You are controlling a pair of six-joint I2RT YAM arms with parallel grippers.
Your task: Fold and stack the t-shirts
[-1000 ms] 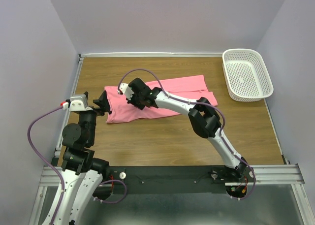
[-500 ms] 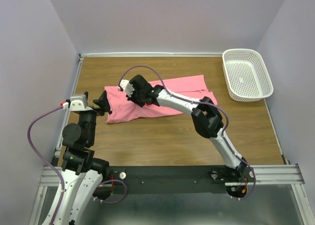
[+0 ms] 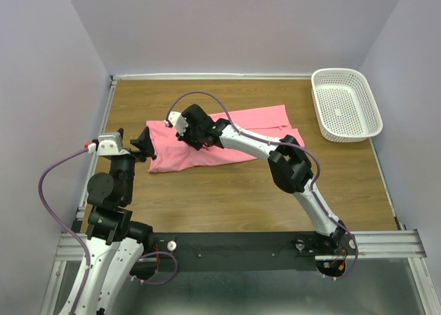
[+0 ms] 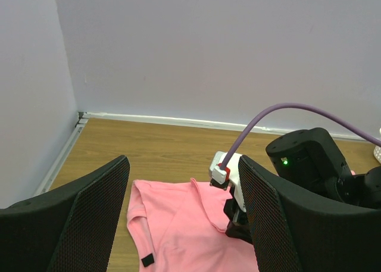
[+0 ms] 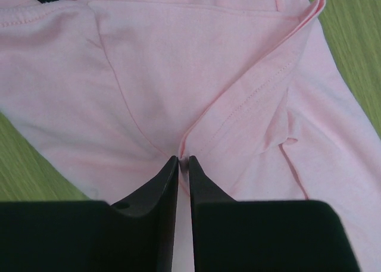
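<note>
A salmon-pink t-shirt (image 3: 231, 144) lies partly folded across the middle of the wooden table. My right gripper (image 3: 187, 137) reaches over its left part, low on the cloth. In the right wrist view its jaws (image 5: 183, 159) stand almost together, with a thin folded hem of the t-shirt (image 5: 178, 63) pinched between the tips. My left gripper (image 3: 145, 144) hovers at the shirt's left edge, open and empty. Between its wide fingers (image 4: 183, 165) I see the t-shirt (image 4: 172, 224), its dark neck label (image 4: 147, 260) and the right gripper (image 4: 238, 224).
A white mesh basket (image 3: 372, 108) stands at the back right corner, with nothing in it that I can see. Purple walls close off the table at the back and on both sides. The right arm (image 3: 289, 163) stretches over the shirt's middle.
The right gripper has stayed about where it was with the cloth fold. The left arm has stayed where it was.
</note>
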